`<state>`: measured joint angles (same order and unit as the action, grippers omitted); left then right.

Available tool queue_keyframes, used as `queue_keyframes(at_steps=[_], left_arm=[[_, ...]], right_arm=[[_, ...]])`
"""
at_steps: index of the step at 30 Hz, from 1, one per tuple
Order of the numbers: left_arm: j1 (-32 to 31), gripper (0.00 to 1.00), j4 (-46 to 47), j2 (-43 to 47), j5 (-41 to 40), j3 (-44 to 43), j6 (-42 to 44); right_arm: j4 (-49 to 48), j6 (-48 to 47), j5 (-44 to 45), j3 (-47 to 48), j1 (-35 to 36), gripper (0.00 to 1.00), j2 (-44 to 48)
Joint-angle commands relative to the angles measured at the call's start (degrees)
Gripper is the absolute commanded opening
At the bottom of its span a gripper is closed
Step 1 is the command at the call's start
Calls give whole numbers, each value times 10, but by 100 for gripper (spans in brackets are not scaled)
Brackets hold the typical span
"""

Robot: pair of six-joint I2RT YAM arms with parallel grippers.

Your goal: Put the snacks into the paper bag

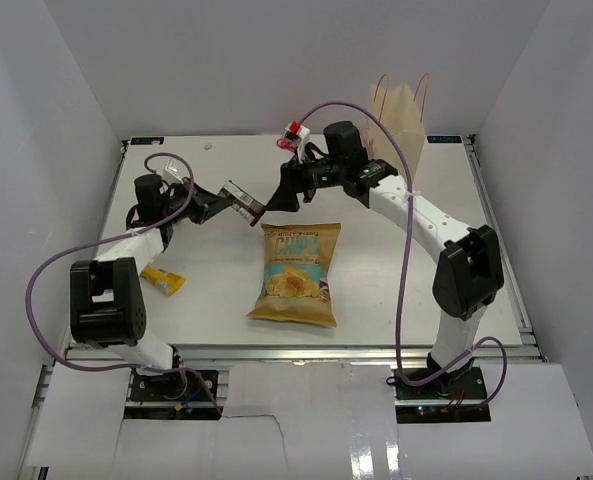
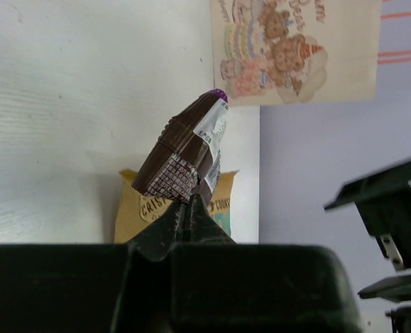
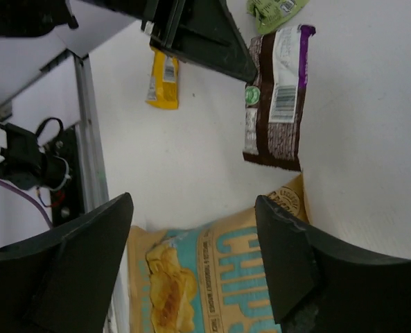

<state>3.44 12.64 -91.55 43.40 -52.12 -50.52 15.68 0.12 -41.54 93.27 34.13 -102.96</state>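
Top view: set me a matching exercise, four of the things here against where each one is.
Things:
1. chips bag
2. brown packet
3. yellow packet
4. paper bag

Places:
a. standing at the far right
b. lying flat in the middle
c. held in the left pincer
d. lying at the near left

Pairs: 1-b, 2-c, 3-d, 4-a

Counting now: one large chips bag (image 1: 296,275), one dark brown packet (image 1: 241,201), one yellow packet (image 1: 163,281), one green packet (image 3: 274,10), and one paper bag (image 1: 401,115).
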Motion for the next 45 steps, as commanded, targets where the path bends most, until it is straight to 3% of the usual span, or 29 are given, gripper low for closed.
queue_keyframes(at_steps=[1,12,21,24,25,28,29,30,32,33,35,37,41,45], left_arm=[[-8,0,30,65,71,22,22],[-49,0,30,173,101,81,6],[-63,0,30,209,103,100,-4],[-64,0,31,212,103,100,-4],[-64,0,32,213,100,100,-4],[-63,0,31,213,89,101,-6],[-64,4,31,213,85,98,-12],[-64,20,30,212,79,97,-16],[-63,37,27,211,68,84,-17],[-63,65,26,214,62,81,-15],[-61,77,24,222,37,71,-5],[-58,98,12,243,13,54,26],[-57,98,-129,265,-79,1,119],[-57,98,-232,289,-187,-8,183]], right_arm=[[-88,167,-34,38,3,80,-29],[-94,94,-13,9,44,83,-56],[-71,53,43,-20,62,76,-49],[-70,50,34,-32,63,45,-39],[-70,49,30,-36,62,30,-30],[-68,38,25,-49,62,13,-9],[-64,30,25,-52,61,10,-2],[-62,25,24,-55,60,8,4],[-55,15,20,-59,53,8,24],[-53,2,20,-59,50,8,39],[-47,-21,16,-55,31,8,55],[-33,-49,25,-42,-1,8,76],[-29,-78,67,18,-89,8,106],[-51,-68,218,111,-185,8,96]])
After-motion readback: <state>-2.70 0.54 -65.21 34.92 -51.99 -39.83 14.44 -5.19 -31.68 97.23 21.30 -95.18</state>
